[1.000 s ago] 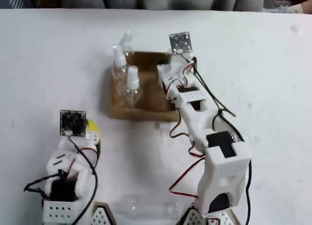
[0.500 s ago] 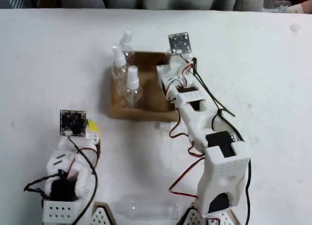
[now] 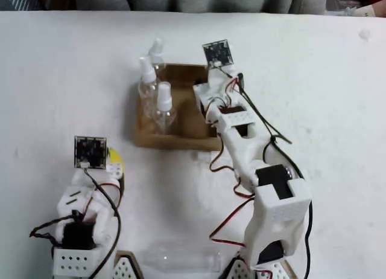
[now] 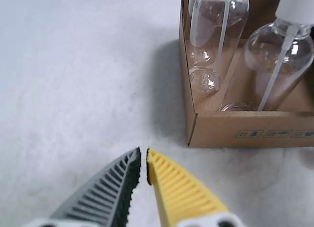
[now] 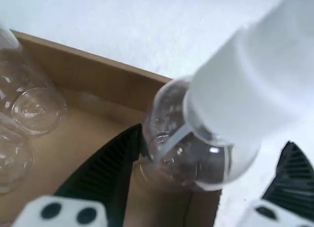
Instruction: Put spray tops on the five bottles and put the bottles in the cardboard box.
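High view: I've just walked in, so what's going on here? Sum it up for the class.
The right gripper straddles a capped bottle at a corner of the box. Its fingers are open, with one touching the bottle. Three more capped bottles are in the box. The left gripper is shut, above the table near the box. Another bottle lies on the table, away from the box.

No txt legible. Small blue print marks point(image 4: 274, 133) are seen on the box point(image 4: 216, 131), 6 o'clock wall, too small to be read.
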